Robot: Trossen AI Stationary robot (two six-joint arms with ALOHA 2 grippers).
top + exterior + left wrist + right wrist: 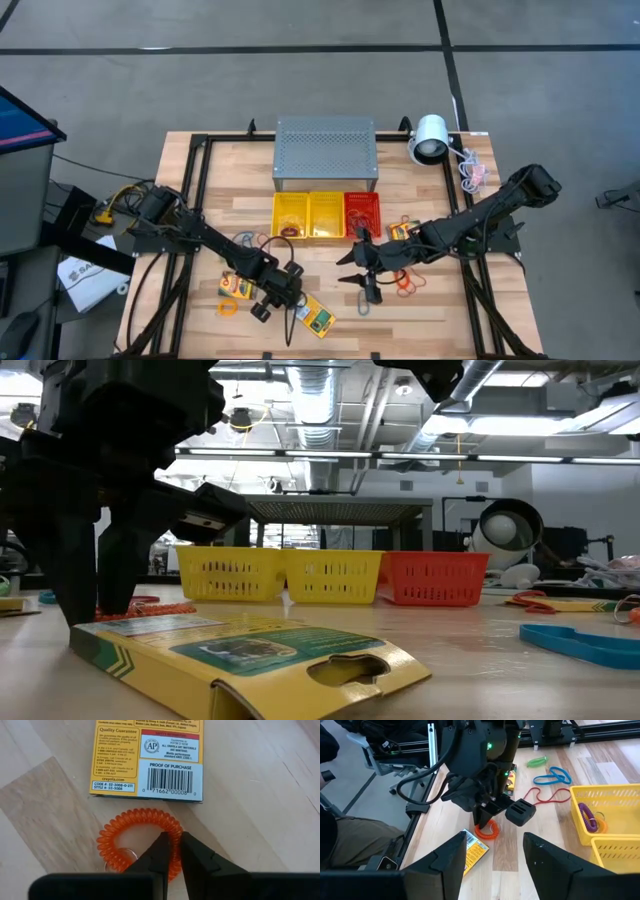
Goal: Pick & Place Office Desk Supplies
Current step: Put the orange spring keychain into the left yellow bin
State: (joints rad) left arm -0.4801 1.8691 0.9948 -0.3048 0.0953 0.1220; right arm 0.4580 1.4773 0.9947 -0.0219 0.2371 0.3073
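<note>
Purple coil band [587, 815] inside yellow basket [620, 795].

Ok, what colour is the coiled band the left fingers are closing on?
Orange: the coiled plastic band between the left gripper's fingers, beside a yellow card box. Clearest in the left wrist view.

Orange coiled band loop [140, 842]; yellow-and-green card box [240, 650]; 2 yellow mesh baskets [309, 214] and 1 red mesh basket [362, 214]; grey perforated metal box [325, 150].

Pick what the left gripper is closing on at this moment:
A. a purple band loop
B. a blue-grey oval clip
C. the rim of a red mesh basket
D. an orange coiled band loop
D: the left gripper pinches the orange coiled band loop, beside a yellow card box.
</note>
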